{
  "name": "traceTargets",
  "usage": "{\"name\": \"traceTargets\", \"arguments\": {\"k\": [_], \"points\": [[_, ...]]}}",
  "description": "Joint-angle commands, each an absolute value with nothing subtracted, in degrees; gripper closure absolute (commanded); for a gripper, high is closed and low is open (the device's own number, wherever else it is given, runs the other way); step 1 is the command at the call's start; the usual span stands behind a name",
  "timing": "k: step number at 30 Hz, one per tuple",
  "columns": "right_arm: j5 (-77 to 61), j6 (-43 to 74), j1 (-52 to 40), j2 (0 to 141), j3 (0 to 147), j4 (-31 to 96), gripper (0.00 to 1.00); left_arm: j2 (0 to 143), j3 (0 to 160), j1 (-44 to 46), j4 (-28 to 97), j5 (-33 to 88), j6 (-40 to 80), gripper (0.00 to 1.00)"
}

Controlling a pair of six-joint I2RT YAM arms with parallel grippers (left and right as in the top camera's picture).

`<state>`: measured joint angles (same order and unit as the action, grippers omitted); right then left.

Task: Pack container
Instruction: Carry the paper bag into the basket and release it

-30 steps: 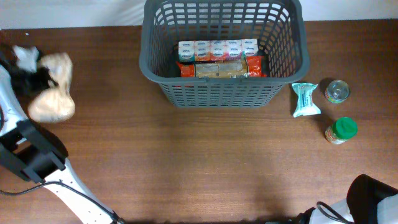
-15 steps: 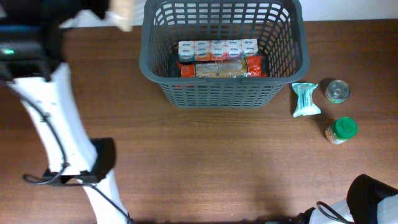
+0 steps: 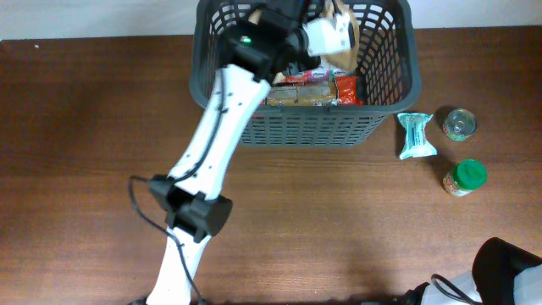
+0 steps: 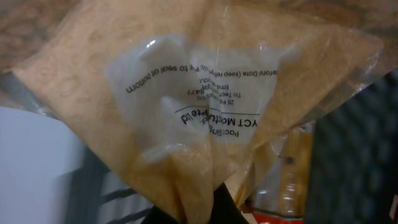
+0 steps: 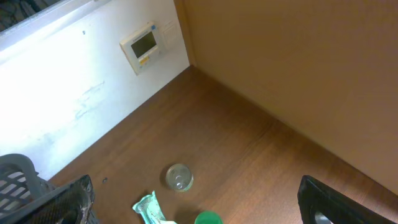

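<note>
One item is in hand. The left pincer (image 3: 315, 30) is clenched on the bag (image 3: 343, 38), a clear plastic sack w/ tan contents and a white printed label. In the left wrist view the film gathers into folds at bottom centre, beside a dark finger. This is judged a pinch on the gathered end, so the load hangs free w/o support from below.

Pos. of task item: the container (image 3: 305, 131) sits directly below the left pincer, at the far edge of the table (image 3: 339, 220). The arm crosses the near-left rim, which puts the bag inside the wall line ahead of release. Whether the bag touches the contents cannot be told.

Container contents, below and to the near side of the left pincer:
- red pack (image 3: 347, 89)
- flat tan pack (image 3: 296, 97), touching the red pack

Anything farther back is hidden by arm and bag.

Outside the container, to the right of the left pincer and well apart from it:
- teal pouch (image 3: 417, 135), just beside the container's near-right corner
- tin can (image 3: 459, 124)
- jar (image 3: 464, 177) w/ green lid

All 3 stand on the table, so approx. 3 items are judged left to pack.

The right pincer (image 5: 194, 186) is released, fingers wide apart w/ nothing between them. Can and pouch lie ahead of it.
</note>
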<state>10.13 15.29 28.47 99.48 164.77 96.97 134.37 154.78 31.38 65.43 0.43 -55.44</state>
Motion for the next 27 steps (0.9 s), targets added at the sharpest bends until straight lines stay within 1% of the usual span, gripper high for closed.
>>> {"name": "traceTargets", "arguments": {"k": [1, 8, 16, 17, 18, 19, 20, 21, 22, 23, 24, 27], "points": [[11.0, 15.9, 28.8, 99.1, 165.0, 97.3, 0.01, 137.1, 152.8, 32.2, 64.1, -2.7, -57.2, 0.99], [11.0, 15.9, 28.8, 99.1, 165.0, 97.3, 0.01, 143.2, 152.7, 35.0, 64.1, -0.2, -56.8, 0.99], [11.0, 15.9, 28.8, 99.1, 165.0, 97.3, 0.01, 147.1, 152.7, 36.7, 63.6, -0.2, -50.3, 0.98], [11.0, 15.9, 28.8, 99.1, 165.0, 97.3, 0.01, 147.3, 152.7, 36.8, 63.6, -0.1, -48.8, 0.98], [11.0, 15.9, 28.8, 99.1, 165.0, 97.3, 0.01, 147.3, 152.7, 36.8, 63.7, 0.2, -47.1, 0.94], [11.0, 16.0, 28.8, 99.1, 165.0, 97.3, 0.01, 147.3, 152.7, 36.8, 63.8, 0.3, -44.4, 0.89], [11.0, 15.9, 28.8, 99.1, 165.0, 97.3, 0.01, 147.2, 152.7, 37.0, 64.7, 0.2, -41.3, 0.79], [11.0, 15.9, 28.8, 99.1, 165.0, 97.3, 0.02, 147.1, 152.9, 37.3, 65.7, 0.1, -40.5, 0.66], [11.0, 15.9, 28.8, 99.1, 165.0, 97.3, 0.01, 147.0, 153.4, 37.7, 67.3, -0.2, -39.4, 0.48], [11.0, 15.9, 28.8, 99.1, 165.0, 97.3, 0.01, 147.0, 153.9, 38.0, 68.5, -0.5, -38.7, 0.05], [11.0, 15.9, 28.8, 99.1, 165.0, 97.3, 0.01, 146.9, 155.4, 38.6, 70.8, -1.7, -38.7, 0.01], [11.0, 15.9, 28.8, 99.1, 165.0, 97.3, 0.01, 145.4, 160.1, 39.3, 73.7, -6.8, -36.4, 0.01]]}}
